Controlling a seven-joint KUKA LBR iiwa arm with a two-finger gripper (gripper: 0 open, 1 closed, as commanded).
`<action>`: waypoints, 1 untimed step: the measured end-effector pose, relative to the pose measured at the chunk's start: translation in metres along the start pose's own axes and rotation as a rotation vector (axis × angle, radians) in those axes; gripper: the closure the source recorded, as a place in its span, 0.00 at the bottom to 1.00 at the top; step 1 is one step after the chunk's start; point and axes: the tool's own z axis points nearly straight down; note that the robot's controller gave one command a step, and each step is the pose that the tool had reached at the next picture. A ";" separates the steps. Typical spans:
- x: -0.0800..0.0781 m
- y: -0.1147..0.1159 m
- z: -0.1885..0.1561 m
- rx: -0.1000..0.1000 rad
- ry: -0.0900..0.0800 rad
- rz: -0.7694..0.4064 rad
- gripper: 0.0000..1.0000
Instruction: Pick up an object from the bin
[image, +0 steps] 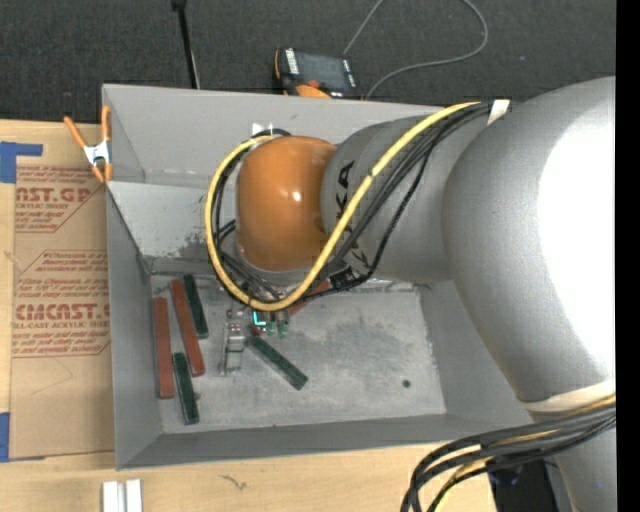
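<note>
The gripper (234, 348) hangs low in the bin (370, 345); I can't tell if it is open or holding anything. A dark green stick (280, 362) lies slanted just beside it, with brown and green sticks (176, 340) near its other side.

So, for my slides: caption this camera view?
Gripper low in the grey bin, beside a slanting dark green stick, red-brown sticks nearby.

The grey arm (520, 220) reaches into the bin (128, 300) from its right side. Its orange wrist cover (285, 205), ringed by yellow and black cables (212, 215), is over the bin's middle; the gripper (236, 345) below points down near the bin's floor.
</note>
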 end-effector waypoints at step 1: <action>0.032 -0.070 0.056 0.002 -0.003 0.190 0.00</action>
